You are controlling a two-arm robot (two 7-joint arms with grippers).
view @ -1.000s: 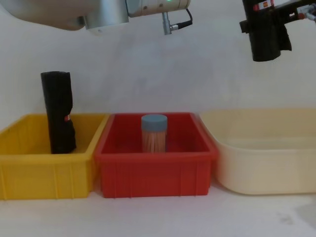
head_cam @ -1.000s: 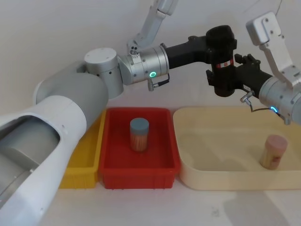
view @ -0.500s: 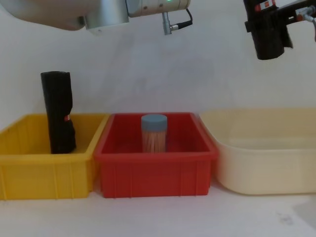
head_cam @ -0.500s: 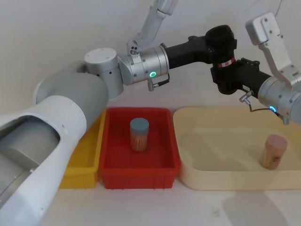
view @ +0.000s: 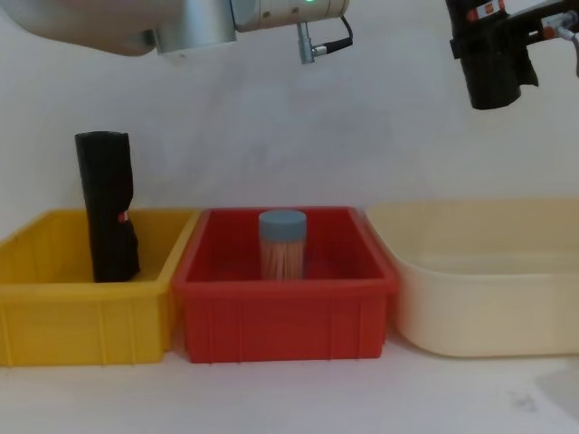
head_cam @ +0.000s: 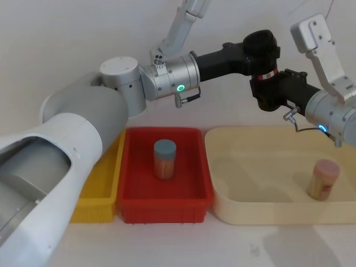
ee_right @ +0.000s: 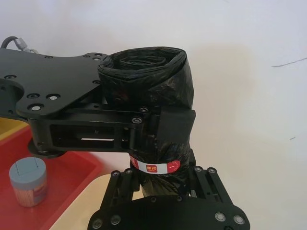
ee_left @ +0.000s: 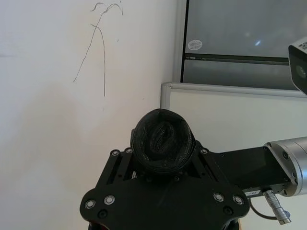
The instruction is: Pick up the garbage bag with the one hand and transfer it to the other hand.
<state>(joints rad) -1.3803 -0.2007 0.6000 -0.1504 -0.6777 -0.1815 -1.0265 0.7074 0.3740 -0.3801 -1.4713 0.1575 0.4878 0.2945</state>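
Clearly the garbage bag (ee_right: pixel 158 96), a soft, light, crinkly roll, is clamped mid-body by the left hand (ee_right: pixel 160 127); the right hand (ee_right: pixel 163 191) grips it under the label.

Looked like a robot test bench in a lab or workroom. Bare white tabletop (view: pixel 289 398) against a plain white wall (view: pixel 271 136), with a yellow bin (view: pixel 54 316), a red bin (view: pixel 285 316) and a cream tub (view: pixel 488 307) lined up in a row along the far edge. Grey metal-framed panel (ee_left: pixel 240 43) mounted on the wall behind.
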